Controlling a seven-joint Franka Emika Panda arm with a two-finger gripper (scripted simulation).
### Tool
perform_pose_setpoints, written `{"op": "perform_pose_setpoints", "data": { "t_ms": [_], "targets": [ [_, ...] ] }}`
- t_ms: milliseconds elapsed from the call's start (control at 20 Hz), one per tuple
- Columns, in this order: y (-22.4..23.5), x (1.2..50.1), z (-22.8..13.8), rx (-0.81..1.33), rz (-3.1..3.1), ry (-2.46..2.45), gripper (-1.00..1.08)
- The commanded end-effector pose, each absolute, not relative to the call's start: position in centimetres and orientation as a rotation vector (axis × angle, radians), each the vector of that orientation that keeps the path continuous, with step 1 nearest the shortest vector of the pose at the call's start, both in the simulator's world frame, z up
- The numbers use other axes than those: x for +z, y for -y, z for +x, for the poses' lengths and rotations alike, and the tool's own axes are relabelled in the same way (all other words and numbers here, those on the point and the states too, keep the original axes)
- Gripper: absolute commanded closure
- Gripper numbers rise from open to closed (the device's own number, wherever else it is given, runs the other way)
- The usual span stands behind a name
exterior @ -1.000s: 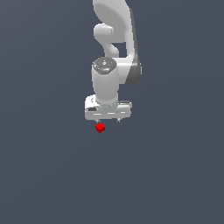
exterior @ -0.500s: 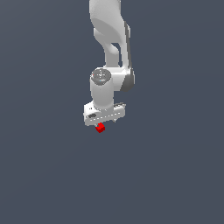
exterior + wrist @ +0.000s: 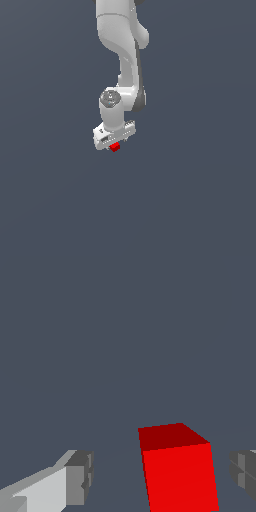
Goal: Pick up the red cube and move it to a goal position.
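The red cube (image 3: 115, 147) rests on the dark grey floor, partly hidden under the white gripper (image 3: 114, 144), which hangs straight down over it. In the wrist view the red cube (image 3: 179, 471) stands between the two grey fingertips (image 3: 80, 478) of the gripper (image 3: 162, 478). There is a clear gap on one side of the cube and a narrow gap on the other, and neither pad touches it. The jaws are open around the cube.
The plain dark grey floor (image 3: 200, 200) spreads all around with nothing else on it. The white arm (image 3: 122, 45) comes down from the top of the exterior view.
The gripper has come down over the cube and twisted a little, so the fingers now straddle it. The cube has not moved.
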State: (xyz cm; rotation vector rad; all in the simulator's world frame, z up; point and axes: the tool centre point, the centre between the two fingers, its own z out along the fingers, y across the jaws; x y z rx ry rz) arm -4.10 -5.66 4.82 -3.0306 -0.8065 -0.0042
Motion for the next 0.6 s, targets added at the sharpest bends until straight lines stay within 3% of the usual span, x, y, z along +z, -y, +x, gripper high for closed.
{"op": "perform_pose_setpoints", "data": {
  "t_ms": [0,550],
  "targets": [
    [6.1,3.9,-4.3,-0.004,-3.013,0.875,-0.92],
    [7.1,2.0,-4.5,0.000,-2.978,1.000,-0.92]
  ]
}}
